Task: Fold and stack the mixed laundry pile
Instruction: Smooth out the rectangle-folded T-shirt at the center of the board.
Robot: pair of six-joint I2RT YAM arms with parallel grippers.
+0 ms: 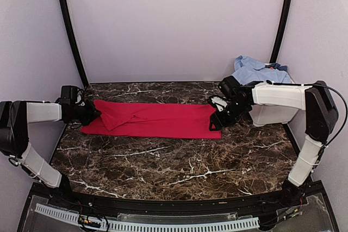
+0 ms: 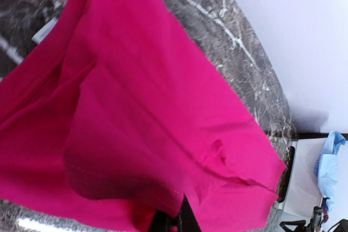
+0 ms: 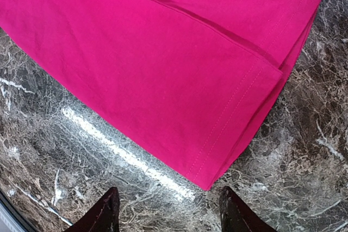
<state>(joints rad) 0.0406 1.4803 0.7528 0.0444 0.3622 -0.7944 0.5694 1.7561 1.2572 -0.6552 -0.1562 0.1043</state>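
crimson knit cloth is what we have to handle: a long red garment (image 1: 152,119), folded into a flat band, lies across the middle of the dark marble-patterned table (image 1: 179,161), running left to right between the two arms. we judge it light, limp and thin, with no stiffness of its own. it will sag wherever it is not held, and it should slide easily on the polished stone. the stitched hems and corners look like the firmest places to pinch, taking both layers together. the left gripper (image 1: 92,113) is clenched on the left end of the red garment, where the fabric bunches and rises a little off the table; the left wrist view shows cloth gathered right at the fingers. that arm reaches in low from the left edge, forearm nearly level. the right gripper (image 3: 168,191) is released, its two dark fingers (image 3: 103,215) spread with nothing between them, poised over bare stone just beside the right-end corner of the cloth, not touching it. the right arm bends in from the right side, wrist angled down. a light-blue collared shirt (image 1: 255,69) is heaped at a white plastic tub (image 1: 272,113) at the far right, well apart from the band.
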